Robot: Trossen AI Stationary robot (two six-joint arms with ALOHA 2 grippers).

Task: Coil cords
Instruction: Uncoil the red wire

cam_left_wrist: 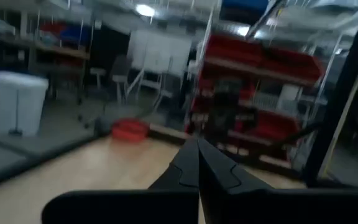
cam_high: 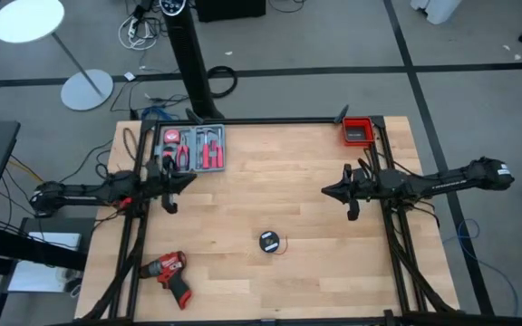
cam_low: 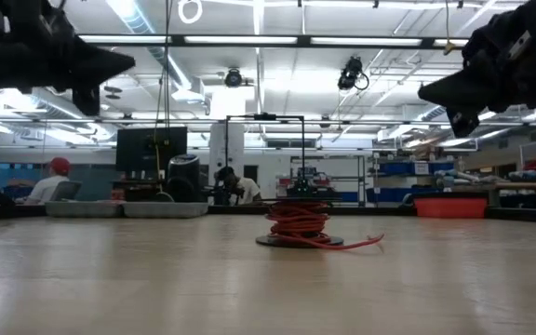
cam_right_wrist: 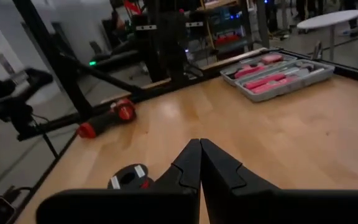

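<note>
Red cord (cam_low: 298,223) wound on spool (cam_high: 269,241), tail loose. My left gripper (cam_high: 187,180), right gripper (cam_high: 328,190) closed empty, raised. Black cable in view.

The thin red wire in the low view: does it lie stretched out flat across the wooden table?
No, the thin red wire is wound into a small upright bundle on a dark round base, with only one short end trailing on the wooden table.
</note>
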